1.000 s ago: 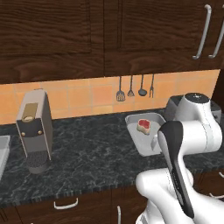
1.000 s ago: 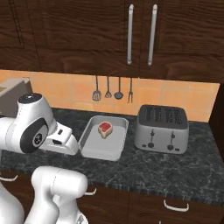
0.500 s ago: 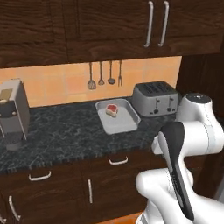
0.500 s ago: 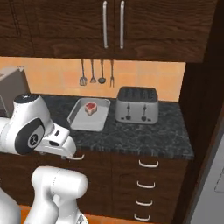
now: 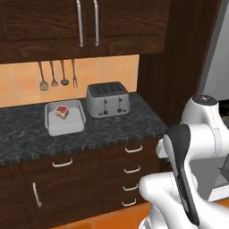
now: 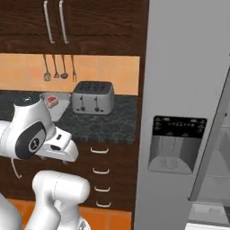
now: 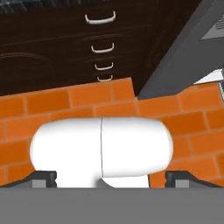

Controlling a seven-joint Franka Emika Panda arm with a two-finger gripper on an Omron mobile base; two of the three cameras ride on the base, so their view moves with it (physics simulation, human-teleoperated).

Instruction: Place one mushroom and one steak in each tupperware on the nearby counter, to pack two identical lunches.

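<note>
1. Dark brown wooden cupboards hang above a long dark speckled stone bench (image 5: 27,134), and an orange wall sits between them.
2. On the bench rests a light grey, boxy plastic tupperware (image 5: 65,127), and a red steak piece (image 5: 61,111) lies inside it.
3. Just beside that box stands a shiny silver metal toaster (image 5: 108,99), on the side nearer the tall grey fridge (image 6: 188,90).
4. Four small metal cooking tools (image 5: 57,76) hang on the orange wall above the box.
5. No mushroom can be seen in the box, and I cannot see a second box from here.
6. The robot's black two-finger tool (image 7: 111,177) has its tips (image 7: 43,176) wide apart, holding nothing. It points down at the orange brick floor (image 7: 61,103), by the drawers with silver handles (image 7: 100,18).
7. I think the job is only partly done, since the robot seems to be near the fridge to look for more food.
8. One worry: the white arm is close to the drawers and the fridge, so a wide swing could bump them.
9. Another worry: food could land in the wrong box, and then the two lunches would not match.
</note>
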